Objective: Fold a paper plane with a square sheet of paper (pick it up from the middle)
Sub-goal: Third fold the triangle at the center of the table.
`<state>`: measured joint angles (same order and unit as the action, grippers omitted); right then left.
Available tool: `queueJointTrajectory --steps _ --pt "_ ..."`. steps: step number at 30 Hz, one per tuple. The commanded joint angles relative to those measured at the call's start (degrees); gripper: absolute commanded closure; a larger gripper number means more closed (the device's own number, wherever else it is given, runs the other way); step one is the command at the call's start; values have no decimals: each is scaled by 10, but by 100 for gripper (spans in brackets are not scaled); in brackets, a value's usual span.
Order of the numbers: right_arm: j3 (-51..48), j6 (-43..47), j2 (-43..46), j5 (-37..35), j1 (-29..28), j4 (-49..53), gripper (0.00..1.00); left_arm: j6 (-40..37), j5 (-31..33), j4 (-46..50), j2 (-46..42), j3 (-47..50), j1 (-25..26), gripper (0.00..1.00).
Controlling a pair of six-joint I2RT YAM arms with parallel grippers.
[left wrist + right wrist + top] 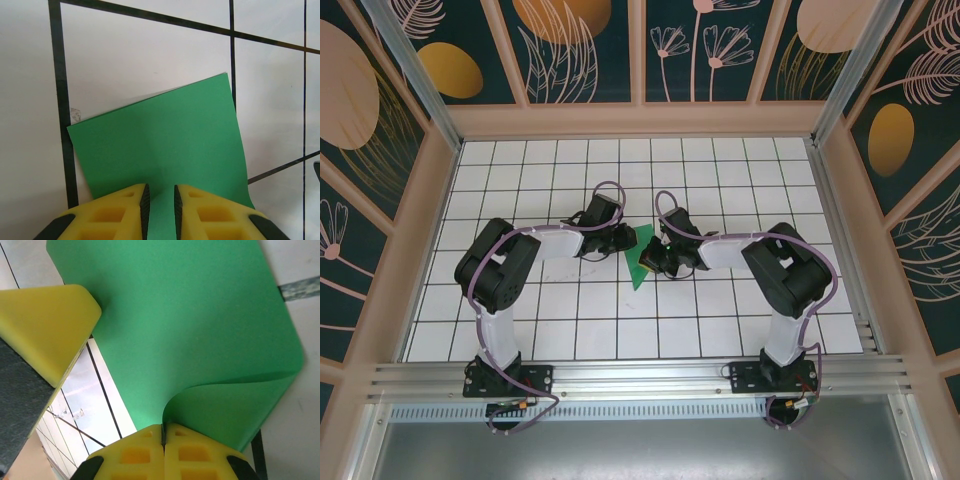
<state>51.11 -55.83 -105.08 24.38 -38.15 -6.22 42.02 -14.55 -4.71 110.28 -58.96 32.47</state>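
Right now your right gripper [162, 432] has its yellow fingers [135, 455] pressed flat together. A curled-up edge of the square sheet of paper [190, 330] runs into the seam between them, so that edge is pinched. From the pinch the green sheet bows up in a soft roll, then spreads flat away from the fingers.

Your left gripper [159, 202] stands at the opposite edge of the sheet, its jaws only a narrow slit apart. Green shows through the slit and the tips sit over the sheet's edge. From the wrist view I cannot tell whether they press on it or hang just above.

Beyond those tips the sheet lies slightly skewed to the black grid lines [59, 100] of the white table [140, 55], one far corner just touching a line. Seen from above, the sheet sits between your two grippers, and both arms [545, 245] bend inward toward it
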Motion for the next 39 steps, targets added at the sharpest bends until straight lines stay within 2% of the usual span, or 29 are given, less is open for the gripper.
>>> queueJointTrajectory --steps 1,13,22,39 --pt "16 12 -12 3 -4 -5 94 -1 -9 11 11 -2 -3 76" --pt "20 17 -17 -10 -4 20 94 -2 -11 10 11 -2 -3 76" --pt "6 25 13 -23 -6 47 94 -2 -11 9 13 -1 -3 76" --pt "6 25 5 -20 -8 41 94 1 -14 5 11 2 -3 76"
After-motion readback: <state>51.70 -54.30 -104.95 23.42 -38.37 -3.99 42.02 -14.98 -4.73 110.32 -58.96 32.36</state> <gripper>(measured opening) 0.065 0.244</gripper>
